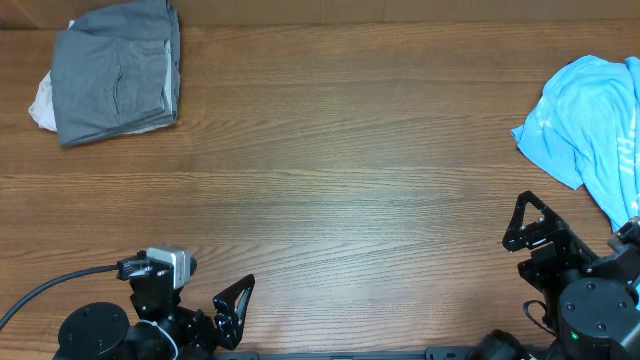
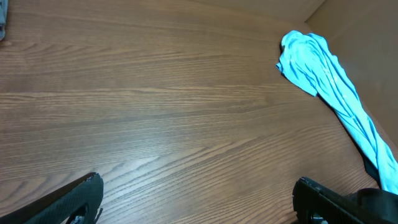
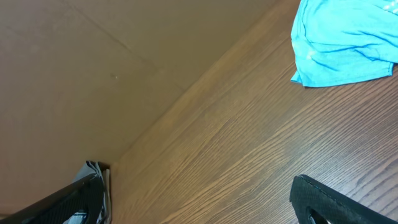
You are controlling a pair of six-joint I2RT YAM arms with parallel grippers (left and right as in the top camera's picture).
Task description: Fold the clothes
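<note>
Overhead: grey shorts [image 1: 115,75] at far-left corner, well apart from jaws.

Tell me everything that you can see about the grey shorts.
The grey shorts look like matte cotton, with a stitched pocket facing up. They lie folded into a rough rectangle, flat on the wooden table at its far left corner. A pale cloth peeks from under their left edge. Nothing else touches them.

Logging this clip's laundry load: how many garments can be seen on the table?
3. Folded grey shorts at the far left corner; a pale garment peeking out beneath them; a crumpled light-blue T-shirt at the right edge. More could be hidden under the shorts.
</note>
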